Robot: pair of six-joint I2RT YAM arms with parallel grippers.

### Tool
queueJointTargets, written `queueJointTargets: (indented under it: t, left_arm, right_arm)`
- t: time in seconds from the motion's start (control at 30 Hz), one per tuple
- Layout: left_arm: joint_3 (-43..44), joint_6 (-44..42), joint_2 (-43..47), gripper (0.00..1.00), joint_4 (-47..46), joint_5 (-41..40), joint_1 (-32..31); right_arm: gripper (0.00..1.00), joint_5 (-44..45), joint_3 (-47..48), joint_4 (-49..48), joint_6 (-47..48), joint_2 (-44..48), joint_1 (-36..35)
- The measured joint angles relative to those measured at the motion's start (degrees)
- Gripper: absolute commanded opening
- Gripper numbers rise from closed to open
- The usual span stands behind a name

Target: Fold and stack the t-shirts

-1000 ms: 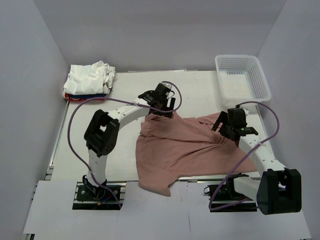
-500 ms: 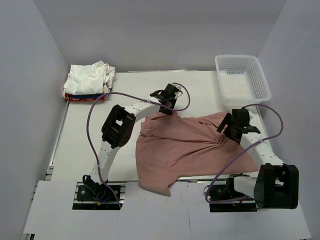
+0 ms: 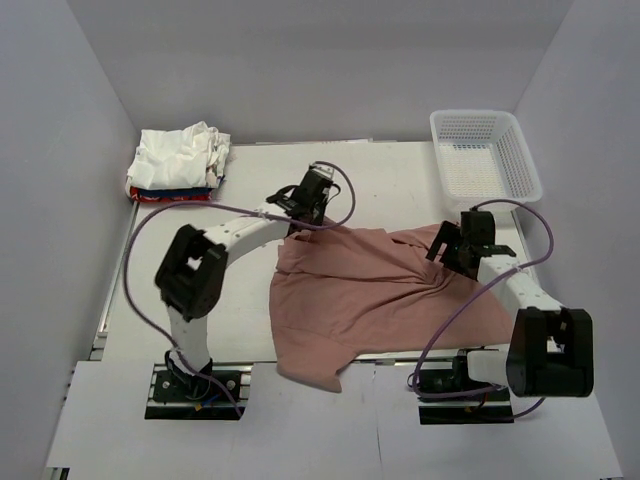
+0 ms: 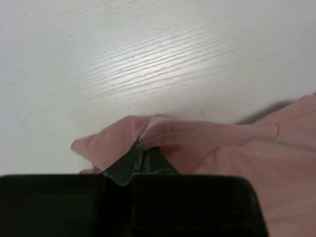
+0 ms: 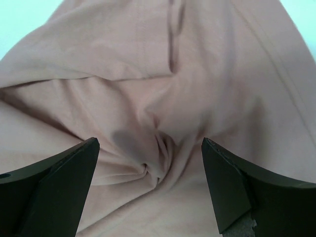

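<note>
Spreading the dusty-pink t-shirt flat is judged the step in hand; no fold is yet made. The garment lies crumpled in the middle of the surface, between the two arms, its near corner reaching the near edge.

Left pincer is clamped tight on a hemmed edge at the shirt's far left corner, with cloth peaking over the tips. Right pincer stands fully spread, gripping nothing, poised over a twisted pucker near the far right side.

Next move, by judgement: the right must close on cloth, then both draw apart to tension the fabric.

Material is soft, matte jersey with deep creases and a stitched hem. The surface is pale and faintly grained. White and red t-shirts sit stacked at the far left corner, and the lattice basket at far right.
</note>
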State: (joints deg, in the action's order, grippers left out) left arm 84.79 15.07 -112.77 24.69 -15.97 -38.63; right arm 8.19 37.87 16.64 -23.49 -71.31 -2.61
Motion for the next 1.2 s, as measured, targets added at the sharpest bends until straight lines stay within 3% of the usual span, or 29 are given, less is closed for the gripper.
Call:
queueJointTargets:
  t: [0.13,0.27,0.43,0.67,1.2]
  left_arm:
    - [-9.05,1.77,11.54,0.00,-2.99,-3.72,0.00]
    - [-13.03,3.45,16.87,0.00,-3.56,-8.00,0.00]
    - [-15.13,6.16,17.05,0.00,-0.87,-13.27,0.33]
    - [-16.02,9.01,16.96,0.00,2.38,-16.81,1.51]
    - [-16.06,10.12,12.26,0.00,3.02,-15.04,5.22]
  right_arm:
    - [0.85,-3.52,3.32,-2.73,0.50,-5.16,-0.02]
    - [0.83,-8.33,6.56,-5.40,1.38,-10.38,-0.04]
    - [0.82,-11.37,9.07,-7.37,1.90,-16.09,-0.15]
    - [0.82,-7.74,10.34,-7.02,2.14,-18.21,-0.09]
    - [0.76,-10.62,19.41,-7.78,2.89,-25.24,-0.79]
